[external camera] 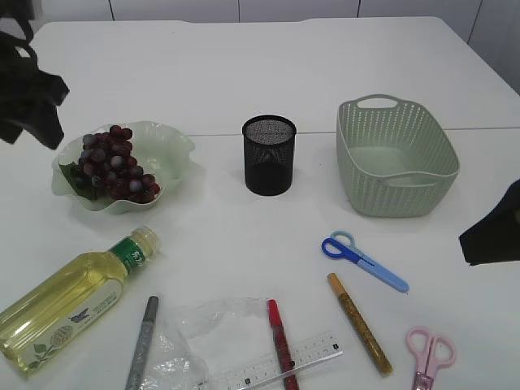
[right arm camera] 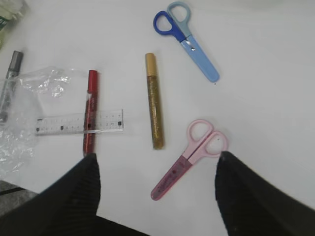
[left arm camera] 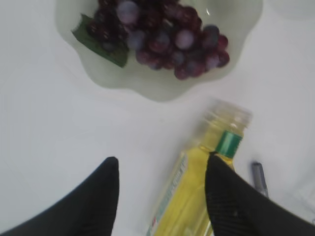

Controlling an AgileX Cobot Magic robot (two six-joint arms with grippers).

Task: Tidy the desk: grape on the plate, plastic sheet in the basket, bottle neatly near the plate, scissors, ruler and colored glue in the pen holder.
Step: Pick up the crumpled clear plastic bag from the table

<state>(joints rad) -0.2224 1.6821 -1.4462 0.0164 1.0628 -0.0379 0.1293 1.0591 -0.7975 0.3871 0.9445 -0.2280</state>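
Spanning the whole scene is a white counter point(external camera: 244, 73). Green basket point(external camera: 396, 158) sits far right, nothing visible in it. Wavy green plate point(external camera: 175, 150) far left, grape bunch point(external camera: 114, 166) already on it. Bottle point(external camera: 69, 305) lies on its side near left, cap pointing toward the plate. Crumpled plastic sheet point(external camera: 207, 325) at the near edge, clear ruler point(external camera: 276, 370) lying partly on it. Black mesh pen holder point(external camera: 269, 154) stands upright in the centre, between plate and basket. Gold glue stick point(external camera: 359, 322), red glue stick point(external camera: 281, 341) crossing the ruler, silver glue stick point(external camera: 141, 341) left of the sheet. Blue scissors point(external camera: 361, 260) right of centre, pink scissors point(external camera: 428, 353) near right. Left end effector point(left arm camera: 162, 189) hangs over bare counter left of the bottle neck, jaws apart, gripping nothing. Right end effector point(right arm camera: 157, 187) hangs above the pink scissors, jaws wide, holding nothing.
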